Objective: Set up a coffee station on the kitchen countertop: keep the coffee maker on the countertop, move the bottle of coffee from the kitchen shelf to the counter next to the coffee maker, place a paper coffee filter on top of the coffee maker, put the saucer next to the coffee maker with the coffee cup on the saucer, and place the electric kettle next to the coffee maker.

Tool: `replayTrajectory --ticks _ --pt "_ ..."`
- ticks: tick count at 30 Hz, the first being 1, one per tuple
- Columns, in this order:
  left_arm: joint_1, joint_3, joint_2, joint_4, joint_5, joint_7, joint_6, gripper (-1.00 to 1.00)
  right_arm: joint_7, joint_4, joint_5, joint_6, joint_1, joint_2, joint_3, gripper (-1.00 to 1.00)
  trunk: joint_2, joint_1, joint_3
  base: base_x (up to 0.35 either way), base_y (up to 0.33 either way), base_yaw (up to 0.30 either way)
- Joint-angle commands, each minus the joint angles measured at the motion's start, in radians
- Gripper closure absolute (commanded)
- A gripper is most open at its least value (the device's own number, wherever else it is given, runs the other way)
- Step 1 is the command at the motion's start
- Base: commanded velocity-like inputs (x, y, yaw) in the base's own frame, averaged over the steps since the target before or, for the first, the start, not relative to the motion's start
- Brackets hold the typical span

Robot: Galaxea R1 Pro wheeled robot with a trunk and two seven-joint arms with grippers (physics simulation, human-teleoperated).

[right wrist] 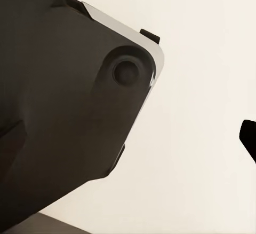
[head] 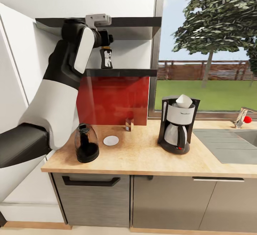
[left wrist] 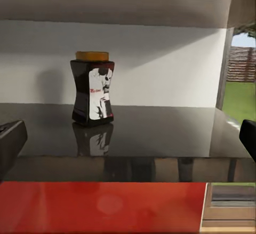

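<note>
The bottle of coffee [head: 106, 59] [left wrist: 93, 88], yellow-lidded, stands upright on the black kitchen shelf [head: 123, 72] [left wrist: 160, 132]. My left gripper [head: 106, 42] [left wrist: 128, 138] is open in front of it, its fingers [left wrist: 10, 138] wide apart and clear of the jar. On the kitchen countertop [head: 142, 156] stand the coffee maker [head: 177, 126], with the paper coffee filter [head: 184, 101] on top, the electric kettle [head: 86, 143] at the left and the bare saucer [head: 111, 140]. The coffee cup is out of view. My right gripper [right wrist: 128, 143] shows one fingertip [right wrist: 248, 138] far out at the frame's edge.
A small tan box [head: 129, 124] sits against the red back panel [head: 114, 99]. A sink [head: 228, 144] and a faucet with a red knob [head: 245, 119] lie to the right. A second black shelf [head: 128, 21] hangs close above the jar. A white tall unit [head: 14, 67] bounds the left.
</note>
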Motion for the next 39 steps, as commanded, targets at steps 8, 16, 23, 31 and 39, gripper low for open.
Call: replayTrajectory --ticks 8,16,23,31,39 --pt "-0.001 -0.001 0.0 0.113 0.012 0.007 -0.066 -1.0 0.002 0.003 -0.002 -0.006 0.0 0.0 0.01 -1.0 -0.001 0.0 -0.002 0.068 0.0 0.0" --pt "-0.001 -0.001 0.0 0.137 0.012 0.007 -0.072 -1.0 0.002 0.003 -0.002 -0.006 0.0 0.0 0.01 -1.0 -0.001 0.0 -0.002 0.114 0.0 0.0" --pt "-0.001 -0.001 0.0 0.17 0.011 0.007 -0.073 -1.0 0.002 0.003 -0.002 -0.006 0.001 0.0 0.01 -1.0 -0.001 0.0 -0.002 0.097 0.0 0.0" --pt "-0.001 0.0 0.0 0.187 0.01 0.007 -0.074 -1.0 0.002 0.003 -0.002 -0.006 0.001 0.0 0.01 -1.0 -0.001 0.0 -0.002 0.109 0.0 0.0" --pt "-0.001 -0.001 0.0 0.188 0.011 0.007 -0.074 -1.0 0.002 0.003 -0.001 -0.007 0.003 0.0 0.01 -1.0 -0.001 0.0 -0.002 0.139 0.0 0.0"
